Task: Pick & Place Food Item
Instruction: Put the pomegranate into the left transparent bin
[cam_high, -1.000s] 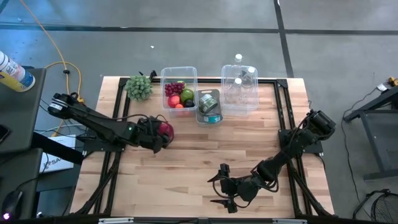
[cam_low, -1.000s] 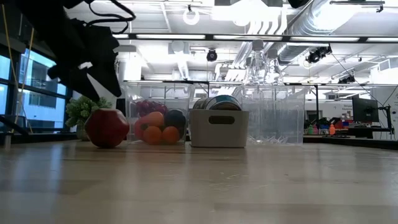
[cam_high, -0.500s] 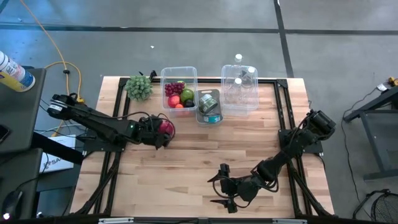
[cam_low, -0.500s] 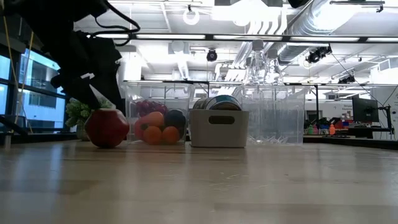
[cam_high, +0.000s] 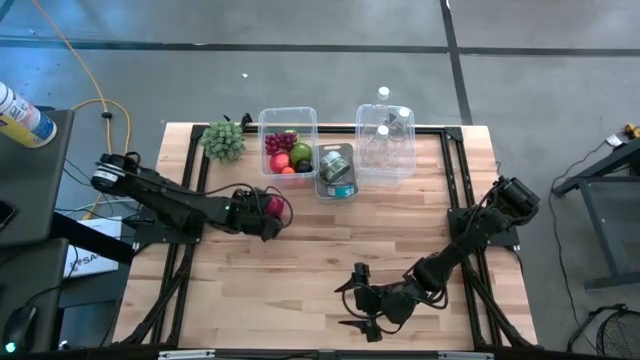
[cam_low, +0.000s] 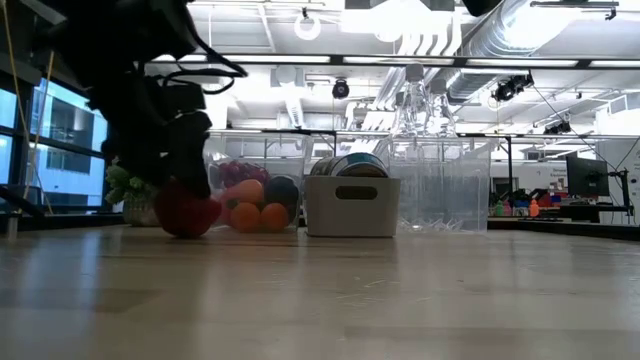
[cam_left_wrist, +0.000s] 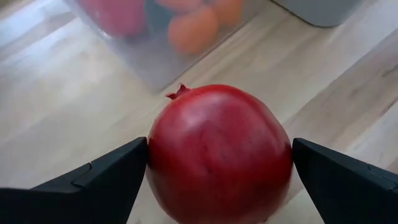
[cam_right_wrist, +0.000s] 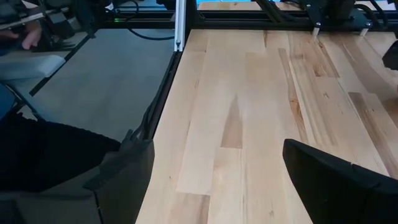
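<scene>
A glossy red pomegranate (cam_left_wrist: 219, 152) fills the middle of the left wrist view, resting on a pale wooden tabletop (cam_left_wrist: 74, 106), its small crown pointing away from the camera. The left gripper (cam_left_wrist: 219, 171) has its two dark fingers (cam_left_wrist: 99, 177) spread wide, one on each side of the fruit, each tip right at its skin. Beyond the pomegranate stands a clear plastic bin (cam_left_wrist: 168, 59) holding an orange fruit (cam_left_wrist: 196, 31) and a blurred red one. The corner of a grey container (cam_left_wrist: 323, 9) shows beside the bin.
</scene>
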